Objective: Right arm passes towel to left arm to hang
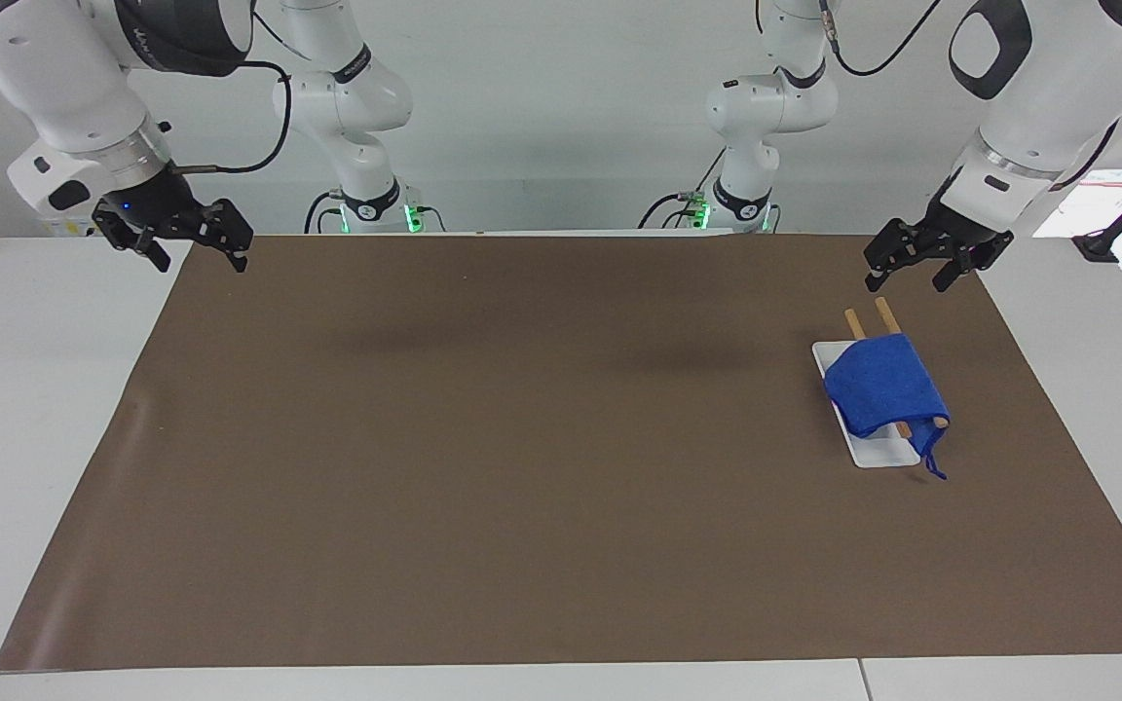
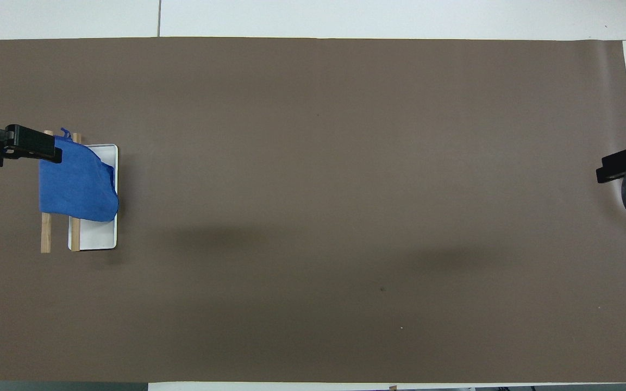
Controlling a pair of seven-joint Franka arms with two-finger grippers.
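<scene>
We see one blue towel. It is soft and crinkly, and it hangs over two thin wooden bars that run side by side. A short blue string dangles from one corner of it. The bars stand over a flat white tray shaped like a long box lid. The towel covers much of the tray, and we cannot see anything else in it. All of this sits near the left arm's end of the table, about midway between the robots' edge and the edge away from them.

Everything rests on one big brown mat. It is smooth and dull, and it covers most of the white table.

The left gripper is black. It hangs in the air high over the towel and bars, about midway along the mat's end by the left arm. Its fingers are spread apart and hold nothing. It does not touch the towel.

The right gripper is black too, with a tiny blue light at its wrist. It waits over the middle of the mat's edge at the right arm's end. Its fingers are spread apart and hold nothing.

We count two white arms, two grippers, two bars, one tray and one towel.
</scene>
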